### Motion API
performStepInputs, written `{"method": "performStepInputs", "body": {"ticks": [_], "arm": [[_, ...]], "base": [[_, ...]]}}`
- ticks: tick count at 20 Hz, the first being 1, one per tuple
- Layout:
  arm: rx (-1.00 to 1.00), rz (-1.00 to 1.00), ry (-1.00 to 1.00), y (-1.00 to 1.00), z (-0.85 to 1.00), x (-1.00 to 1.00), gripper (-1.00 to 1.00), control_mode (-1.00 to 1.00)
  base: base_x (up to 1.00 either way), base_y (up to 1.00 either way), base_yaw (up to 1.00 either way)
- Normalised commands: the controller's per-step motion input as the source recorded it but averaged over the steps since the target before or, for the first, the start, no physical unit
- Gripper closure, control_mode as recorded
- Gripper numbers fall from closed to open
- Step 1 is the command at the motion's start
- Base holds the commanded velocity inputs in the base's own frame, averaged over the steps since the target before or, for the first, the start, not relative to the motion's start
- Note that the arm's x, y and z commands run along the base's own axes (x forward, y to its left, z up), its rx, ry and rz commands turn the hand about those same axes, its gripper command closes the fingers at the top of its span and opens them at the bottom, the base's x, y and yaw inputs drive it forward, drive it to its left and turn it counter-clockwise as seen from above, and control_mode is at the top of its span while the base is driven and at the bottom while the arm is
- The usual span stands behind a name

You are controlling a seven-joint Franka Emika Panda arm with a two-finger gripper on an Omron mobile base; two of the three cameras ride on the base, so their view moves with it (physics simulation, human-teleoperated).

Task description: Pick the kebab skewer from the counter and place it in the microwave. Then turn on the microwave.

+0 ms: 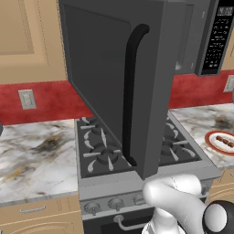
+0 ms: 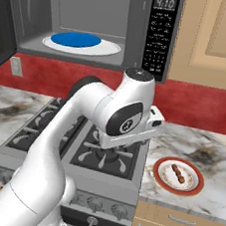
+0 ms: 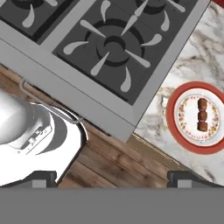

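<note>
Gripper (image 3: pixel 112 176) wide open, empty, above stove (image 3: pixel 109 48) edge

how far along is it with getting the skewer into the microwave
Done: the microwave door stands wide open, with a blue disc on the white turntable inside. In hand: nothing. The fingers are spread wide and empty above the stove front. The kebab skewer lies untouched on the red-rimmed plate on the counter. Left: grasp it, place it inside, shut the door, start the microwave.
</note>
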Motion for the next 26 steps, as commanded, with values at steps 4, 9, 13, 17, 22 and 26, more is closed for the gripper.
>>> {"method": "performStepInputs", "body": {"ticks": [4, 9, 13, 17, 22, 26], "arm": [[0.00, -0.15, 0.00, -0.30, -0.23, 0.32, -1.00, -1.00], [0.00, -0.14, 0.00, -0.28, -0.24, 0.26, -1.00, -1.00], [0.00, -0.14, 0.00, -0.29, -0.26, 0.24, -1.00, -1.00], [0.00, -0.09, 0.00, -0.18, -0.28, 0.21, -1.00, -1.00], [0.00, -0.05, 0.00, -0.20, -0.27, 0.24, -1.00, -1.00], [0.00, -0.03, 0.00, -0.21, -0.26, 0.29, -1.00, -1.00]], "base": [[0.00, 0.00, 0.00], [0.00, 0.00, 0.00], [0.00, 0.00, 0.00], [0.00, 0.00, 0.00], [0.00, 0.00, 0.00], [0.00, 0.00, 0.00]]}}
